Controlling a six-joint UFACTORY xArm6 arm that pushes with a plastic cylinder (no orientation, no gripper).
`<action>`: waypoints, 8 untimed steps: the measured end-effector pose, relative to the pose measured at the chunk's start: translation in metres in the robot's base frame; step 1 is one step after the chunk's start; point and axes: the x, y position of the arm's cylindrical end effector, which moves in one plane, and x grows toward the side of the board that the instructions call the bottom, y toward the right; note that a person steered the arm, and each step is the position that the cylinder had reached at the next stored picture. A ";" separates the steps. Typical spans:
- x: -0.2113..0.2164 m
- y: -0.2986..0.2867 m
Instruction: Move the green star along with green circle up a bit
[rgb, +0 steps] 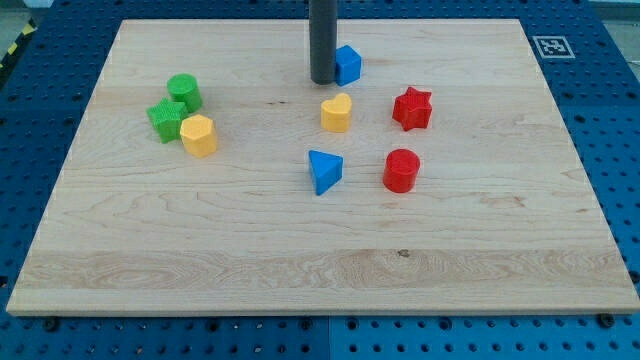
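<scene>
**benchrat:** What's your feed showing right now? Where's the rod sitting?

**me:** I'm looking at the wooden board (300, 250) lying on the blue pegboard table (40, 340). My tip (322, 80) is resting near the view's top, a bit right of centre, touching or just beside the left side of the blue cube (348, 64); I can't tell which. As for jaws, I'm running a plain dark rod here, so there are none to be open, closed or gripping anything.

**benchrat:** And the green pair?

**me:** They're sitting over on the view's left, well apart from my tip. The green circle (184, 91) is standing just above and slightly right of the green star (166, 120), and the two are looking like they're touching. A yellow hexagon-ish block (199, 135) is crowding in at the star's lower right, pressed right up against it.

**benchrat:** Anything else lying around?

**me:** A yellow heart (337, 113) is sitting just below my tip, slightly right. A red star (412, 108) is lying to the right of that, with a red cylinder (401, 170) below it. A blue triangle (324, 170) is sitting below the heart, left of the red cylinder. There's also a black-and-white marker tag (552, 46) showing beside the board's top right corner.
</scene>
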 end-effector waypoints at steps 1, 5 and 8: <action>0.000 0.000; -0.027 -0.222; 0.065 -0.304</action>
